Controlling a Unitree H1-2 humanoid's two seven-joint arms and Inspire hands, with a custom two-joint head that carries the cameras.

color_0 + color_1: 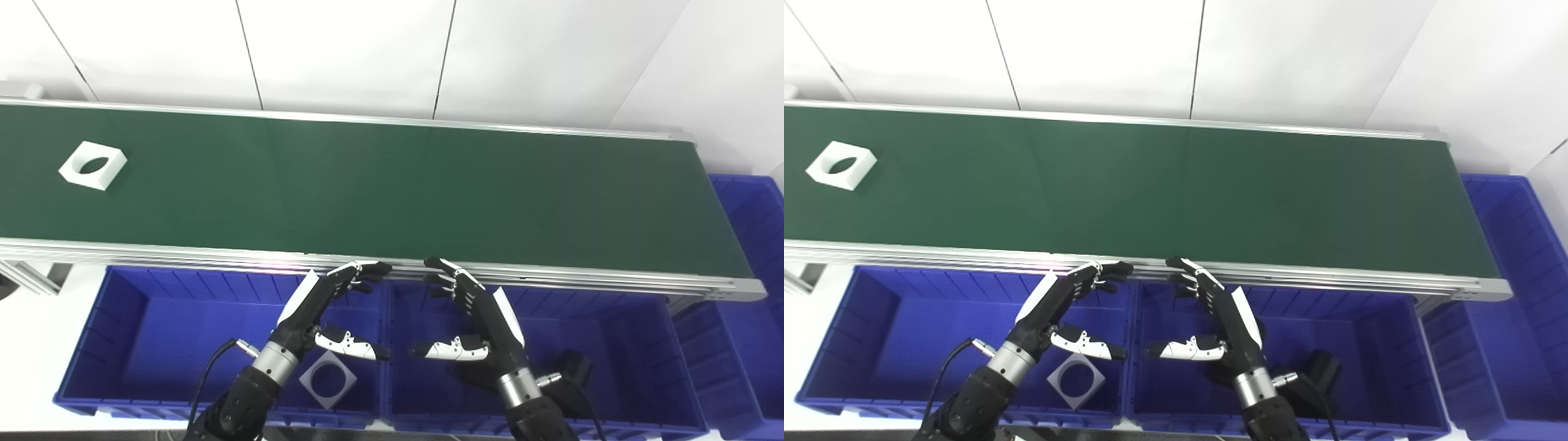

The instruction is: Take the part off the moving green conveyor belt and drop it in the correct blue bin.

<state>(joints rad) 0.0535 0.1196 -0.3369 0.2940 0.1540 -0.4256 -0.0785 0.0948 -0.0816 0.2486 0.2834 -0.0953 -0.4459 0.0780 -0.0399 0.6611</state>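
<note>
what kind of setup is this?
Likely a lab mock-up of a parts-sorting line: a green conveyor belt carrying a white part, blue bins below, plain white panel walls behind.

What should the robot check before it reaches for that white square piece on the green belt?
1. White piece on the belt: ok, far left.
2. Left hand free: ok, open.
3. Right hand free: ok, open.
4. Piece within reach: not ok, well left of both hands.
5. Matching bin: ok, left bin holds a similar square piece.
6. Belt moving: cannot tell.
</note>
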